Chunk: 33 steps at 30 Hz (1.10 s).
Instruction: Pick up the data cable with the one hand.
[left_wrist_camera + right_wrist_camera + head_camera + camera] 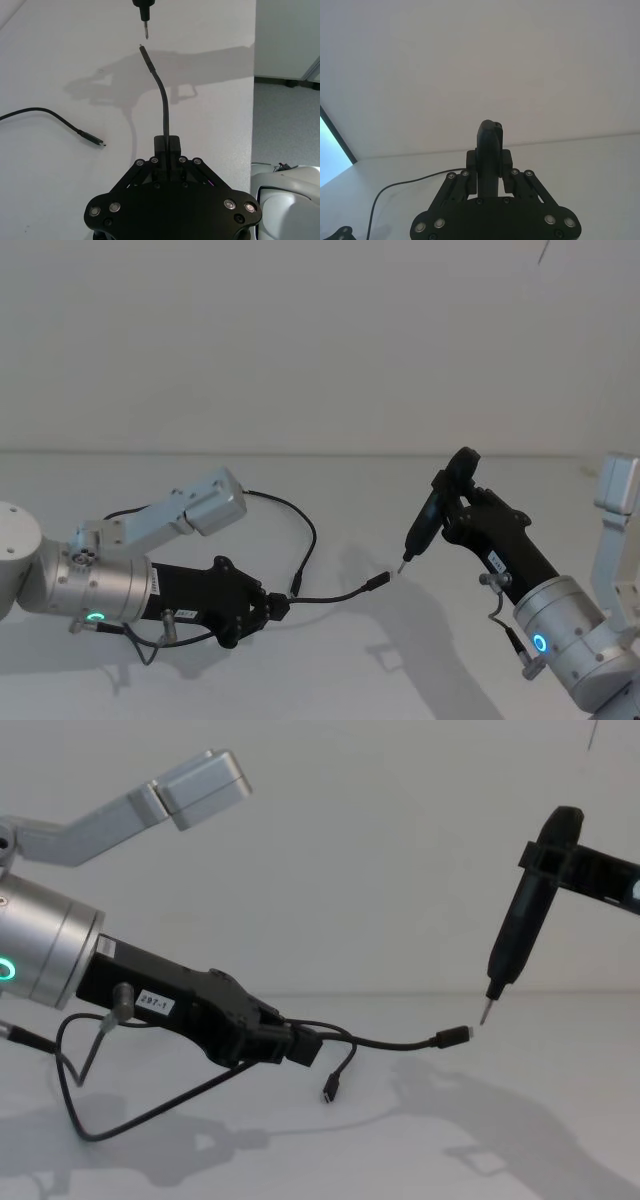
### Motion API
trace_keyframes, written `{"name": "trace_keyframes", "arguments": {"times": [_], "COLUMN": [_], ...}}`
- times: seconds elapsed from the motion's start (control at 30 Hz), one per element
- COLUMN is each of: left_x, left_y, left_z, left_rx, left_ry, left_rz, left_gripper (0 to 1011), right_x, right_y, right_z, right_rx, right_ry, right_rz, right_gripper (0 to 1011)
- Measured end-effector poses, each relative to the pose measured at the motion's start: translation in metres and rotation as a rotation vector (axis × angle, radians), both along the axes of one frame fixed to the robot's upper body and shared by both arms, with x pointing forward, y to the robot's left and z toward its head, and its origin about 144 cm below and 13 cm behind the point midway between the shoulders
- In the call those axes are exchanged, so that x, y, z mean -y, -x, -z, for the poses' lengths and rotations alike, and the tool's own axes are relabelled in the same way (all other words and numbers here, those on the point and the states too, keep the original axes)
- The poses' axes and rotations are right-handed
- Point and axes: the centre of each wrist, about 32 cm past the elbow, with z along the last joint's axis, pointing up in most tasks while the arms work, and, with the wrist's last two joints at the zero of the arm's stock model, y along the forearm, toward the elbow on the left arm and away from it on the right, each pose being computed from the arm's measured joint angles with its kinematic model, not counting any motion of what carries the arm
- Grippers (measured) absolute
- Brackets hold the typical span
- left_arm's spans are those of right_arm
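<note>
Cable (310, 540) is clamped near one end by the left pincer (278, 608), low over the white worktop (330, 670). The gripped end is held out in the air, its plug (455, 1037) lifted clear of the worktop and pointed at the tip of the pen-shaped tool (520, 935); a small gap is seen between them. The cable's other plug (95, 140) is seen lying on the worktop beside the pincer. The tool is gripped by the right pincer (452, 512), tip angled downward.
</note>
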Motion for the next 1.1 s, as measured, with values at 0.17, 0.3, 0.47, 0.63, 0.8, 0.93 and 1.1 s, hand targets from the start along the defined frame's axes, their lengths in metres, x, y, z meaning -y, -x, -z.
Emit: {"name": "trace_keyframes", "arguments": {"times": [0.17, 0.3, 0.47, 0.63, 0.8, 0.93, 1.1], "left_x": [-0.0001, -0.0001, -0.0001, -0.0001, -0.0001, -0.0001, -0.0001], "left_y": [0.0, 0.0, 0.0, 0.0, 0.0, 0.0, 0.0], "left_z": [0.0, 0.0, 0.0001, 0.0001, 0.0001, 0.0001, 0.0], "left_rx": [0.0, 0.0, 0.0, 0.0, 0.0, 0.0, 0.0], "left_ry": [0.0, 0.0, 0.0, 0.0, 0.0, 0.0, 0.0], "left_rz": [0.0, 0.0, 0.0, 0.0, 0.0, 0.0, 0.0], "left_gripper": [41, 41, 41, 41, 41, 41, 41], "right_x": [0.0001, -0.0001, -0.0005, -0.0006, -0.0002, 0.0004, 0.0007], "right_y": [-0.0014, -0.0029, -0.0045, -0.0059, -0.0074, -0.0083, -0.009], "right_z": [0.0008, 0.0015, 0.0022, 0.0027, 0.0034, 0.0037, 0.0038], "right_rx": [0.0, -0.001, -0.002, -0.004, -0.005, -0.006, -0.007], "right_ry": [0.0, 0.0, 0.0, 0.002, 0.006, 0.008, 0.009], "right_rz": [-0.001, -0.005, -0.01, -0.013, -0.017, -0.017, -0.02], "right_gripper": [279, 279, 279, 279, 279, 279, 279]}}
